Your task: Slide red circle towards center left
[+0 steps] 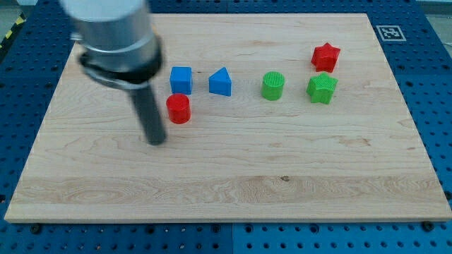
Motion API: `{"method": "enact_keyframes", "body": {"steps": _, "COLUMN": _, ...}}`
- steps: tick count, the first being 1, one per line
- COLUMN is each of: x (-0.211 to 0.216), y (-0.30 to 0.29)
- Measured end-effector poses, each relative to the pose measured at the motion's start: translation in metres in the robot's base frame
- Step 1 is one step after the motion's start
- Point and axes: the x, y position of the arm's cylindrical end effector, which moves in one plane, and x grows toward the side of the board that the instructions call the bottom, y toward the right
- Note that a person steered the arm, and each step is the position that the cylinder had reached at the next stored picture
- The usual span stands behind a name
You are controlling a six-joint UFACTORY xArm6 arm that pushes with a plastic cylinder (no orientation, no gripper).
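Note:
The red circle (179,109) stands on the wooden board (226,183), left of the middle. My tip (155,140) rests on the board just to the lower left of the red circle, a short gap away. The dark rod rises from it to the arm's grey body at the view's top left.
A blue cube (181,79) sits just above the red circle. A blue triangle (220,82) is to its right. Further right are a green circle (272,86), a green star (322,88) and a red star (325,57). Blue pegboard surrounds the board.

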Motion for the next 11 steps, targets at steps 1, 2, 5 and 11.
{"method": "enact_keyframes", "body": {"steps": 1, "x": -0.024, "y": 0.08}}
{"method": "enact_keyframes", "body": {"steps": 2, "x": -0.027, "y": 0.09}}
{"method": "enact_keyframes", "body": {"steps": 5, "x": -0.046, "y": 0.044}}
{"method": "enact_keyframes", "body": {"steps": 11, "x": -0.066, "y": -0.076}}
